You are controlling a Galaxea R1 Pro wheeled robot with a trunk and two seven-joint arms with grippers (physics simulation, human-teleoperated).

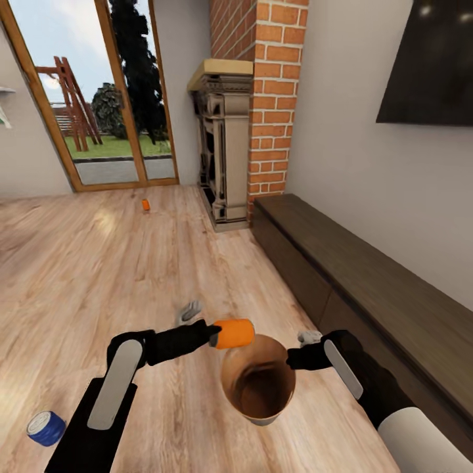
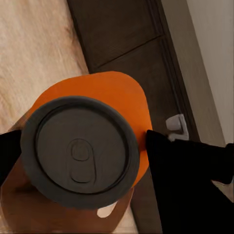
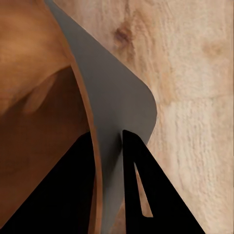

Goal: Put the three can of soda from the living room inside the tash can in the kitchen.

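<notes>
- Blue can of soda: lower left of the head view, standing upright on the light wood floor, silver top facing the camera, beside the left arm.
- Tash can: lower centre, round and tapered, brown inside, pale grey outside. In the right wrist view its wall runs between the two dark fingers.
- Right gripper: clamped on the bin's rim at its right side, one finger inside, one outside.
- Left gripper: closed around an orange can of soda, held on its side just above the bin's upper-left rim. In the left wrist view the can's dark grey top with pull tab faces the camera, orange body behind it.
- Dark wood bench: along the right wall, close beside the bin; it bounds the floor on that side.
- Open floor: wide bare boards to the left and ahead.
- Second orange can: small, upright, far on the floor in the upper left quarter.
- Brick fireplace: upper centre, carved surround at its left.
- Glass doors: upper left, wood-framed.
</notes>
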